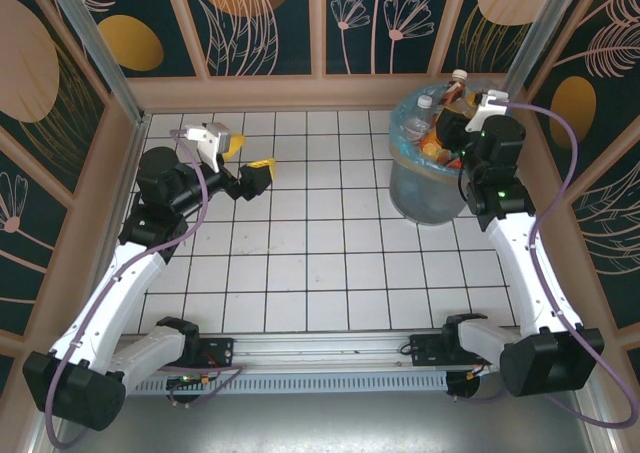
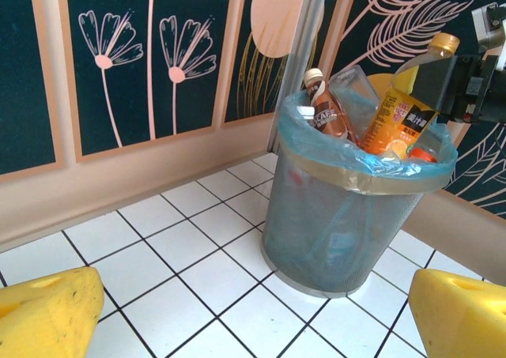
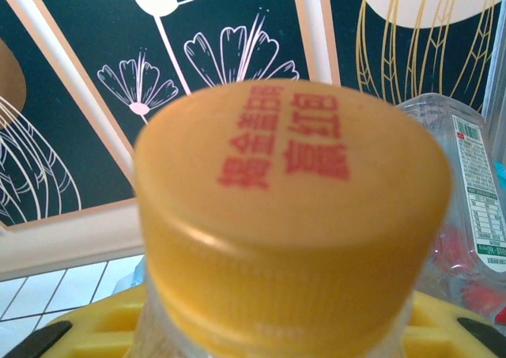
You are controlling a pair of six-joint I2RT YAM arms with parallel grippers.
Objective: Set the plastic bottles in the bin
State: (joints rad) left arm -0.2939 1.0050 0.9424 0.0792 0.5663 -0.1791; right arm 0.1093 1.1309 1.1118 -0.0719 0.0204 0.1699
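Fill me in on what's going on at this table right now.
The right gripper grips an orange bottle with a yellow cap near its neck, its lower end inside the top of the bin. The bin, lined with a blue bag, is heaped with other bottles, a brown one among them. The left gripper is open and empty above the white tiles, facing the bin.

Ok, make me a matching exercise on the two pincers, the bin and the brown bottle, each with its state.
1 left pincer
2 right pincer
3 bin
4 brown bottle

a lined with a blue bag
b open above the tiles
c poking out of the bin, white cap up
d gripping the orange bottle

Pairs: 1-b, 2-d, 3-a, 4-c
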